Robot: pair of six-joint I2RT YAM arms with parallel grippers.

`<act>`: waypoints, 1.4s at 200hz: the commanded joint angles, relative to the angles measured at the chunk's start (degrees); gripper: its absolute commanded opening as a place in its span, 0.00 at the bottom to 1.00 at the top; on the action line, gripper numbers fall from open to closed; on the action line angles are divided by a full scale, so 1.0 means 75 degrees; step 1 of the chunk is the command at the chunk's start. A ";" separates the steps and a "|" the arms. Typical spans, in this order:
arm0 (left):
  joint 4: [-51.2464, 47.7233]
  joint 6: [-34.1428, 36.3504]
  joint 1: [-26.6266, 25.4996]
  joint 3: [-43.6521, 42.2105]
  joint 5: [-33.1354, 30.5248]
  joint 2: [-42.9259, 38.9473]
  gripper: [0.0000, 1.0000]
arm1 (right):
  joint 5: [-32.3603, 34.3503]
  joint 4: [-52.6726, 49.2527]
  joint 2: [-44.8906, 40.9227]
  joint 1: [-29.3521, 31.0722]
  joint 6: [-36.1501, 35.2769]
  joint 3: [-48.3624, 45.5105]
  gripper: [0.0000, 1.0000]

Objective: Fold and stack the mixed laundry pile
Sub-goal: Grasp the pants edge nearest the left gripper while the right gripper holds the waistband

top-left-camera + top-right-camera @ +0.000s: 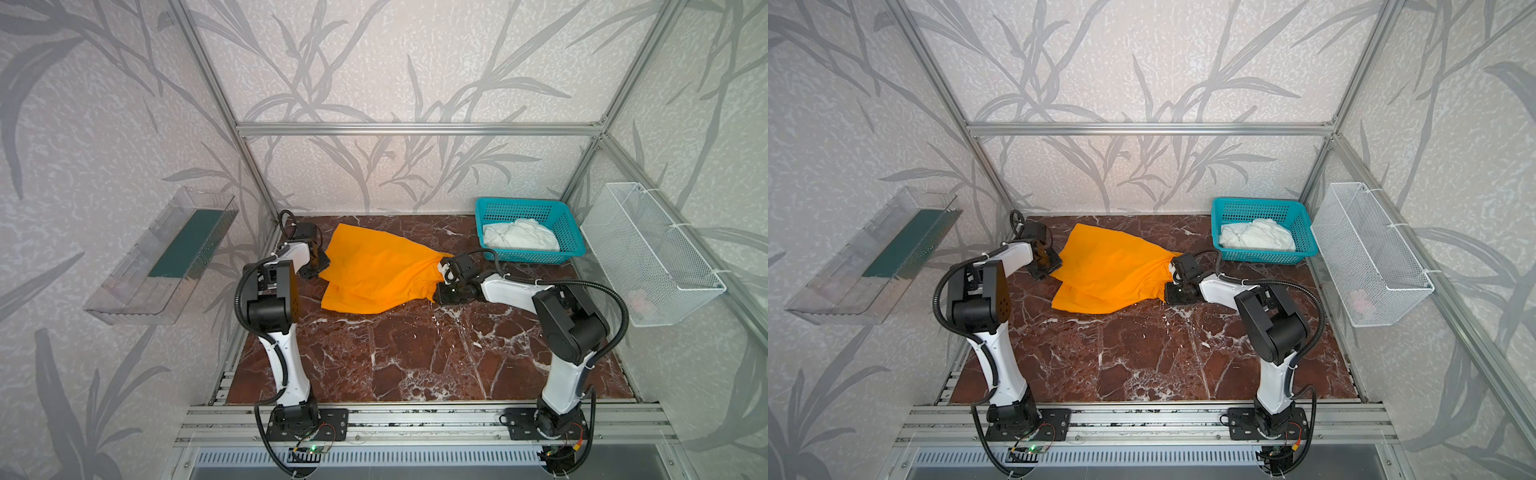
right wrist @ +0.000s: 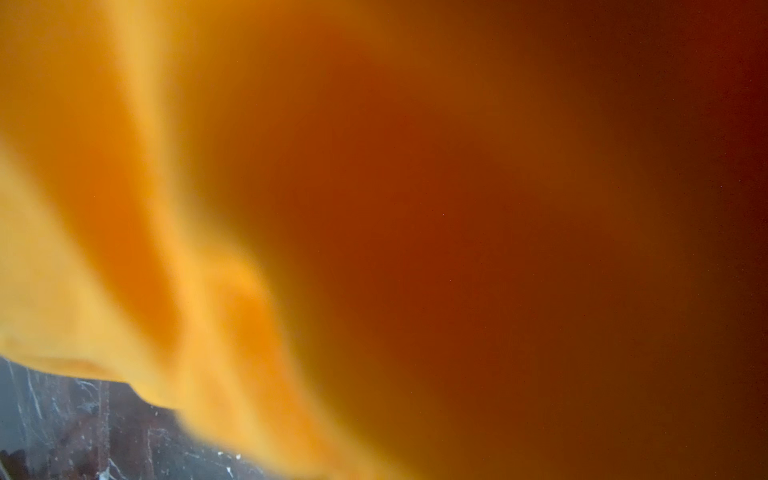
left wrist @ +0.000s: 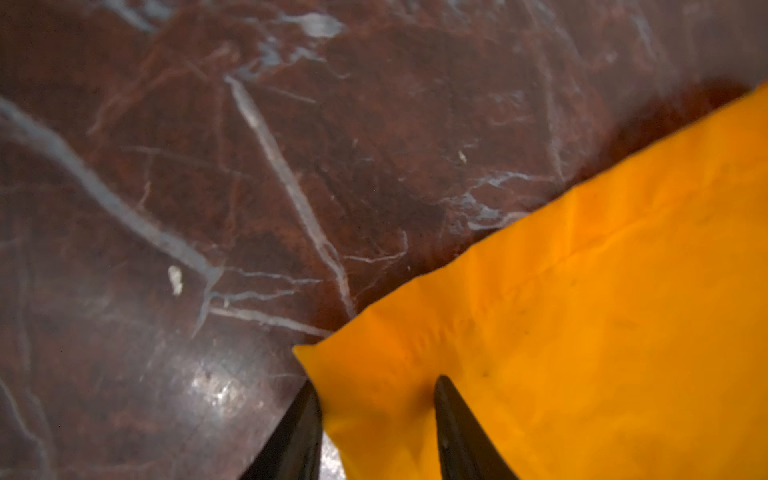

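Left fingers (image 3: 457,428) astride orange trousers (image 3: 582,332) corner

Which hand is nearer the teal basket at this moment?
Right. The right hand is at the trousers' end nearest the basket, gripping the bunched cloth. The left hand is at the trousers' opposite edge, the whole cloth away.

Both top views are bright and evenly lit, with only soft shadows. The left wrist view is slightly soft and shows a glare patch on the surface (image 3: 216,390). The right wrist view is badly blurred: the orange trousers (image 2: 104,208) lie close against the lens, darkening to red-brown.
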 commanded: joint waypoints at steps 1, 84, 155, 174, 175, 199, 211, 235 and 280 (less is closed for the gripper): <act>-0.0374 -0.0236 0.0138 0.0014 0.0373 0.0362 0.26 | 0.0077 0.0156 0.0054 -0.0033 -0.0030 0.0171 0.13; -0.0304 0.0101 0.0232 -0.0116 0.0727 -0.0568 0.00 | 0.0048 -0.0337 -0.0910 -0.0037 -0.0616 0.0205 0.00; -0.0725 0.0606 0.0114 -0.0811 0.1322 -0.2708 0.00 | 0.0370 -0.2407 -0.2935 -0.0076 -0.1299 0.0071 0.00; -0.0853 0.0769 -0.0022 -0.1181 0.1497 -0.3423 0.00 | 0.0383 -0.3004 -0.3585 -0.0106 -0.1436 -0.0178 0.00; -0.0866 0.0776 -0.0034 -0.1202 0.1507 -0.3469 0.00 | 0.0383 -0.3041 -0.3617 -0.0106 -0.1438 -0.0192 0.00; -0.1472 0.0980 -0.0392 -0.1434 0.1488 -0.4382 0.00 | 0.0137 -0.3826 -0.4181 -0.0166 -0.1494 -0.0514 0.00; -0.1710 0.1041 -0.0603 -0.1569 0.1419 -0.4872 0.00 | -0.0198 -0.4302 -0.4323 -0.0177 -0.1553 -0.0681 0.00; -0.2056 0.1082 -0.1084 -0.1720 0.1222 -0.5714 0.00 | -0.0795 -0.5037 -0.4499 -0.0177 -0.1502 -0.1172 0.00; -0.1885 0.0953 -0.1501 -0.2091 0.1071 -0.6214 0.00 | -0.1657 -0.3503 -0.4662 -0.0171 -0.0537 -0.2708 0.34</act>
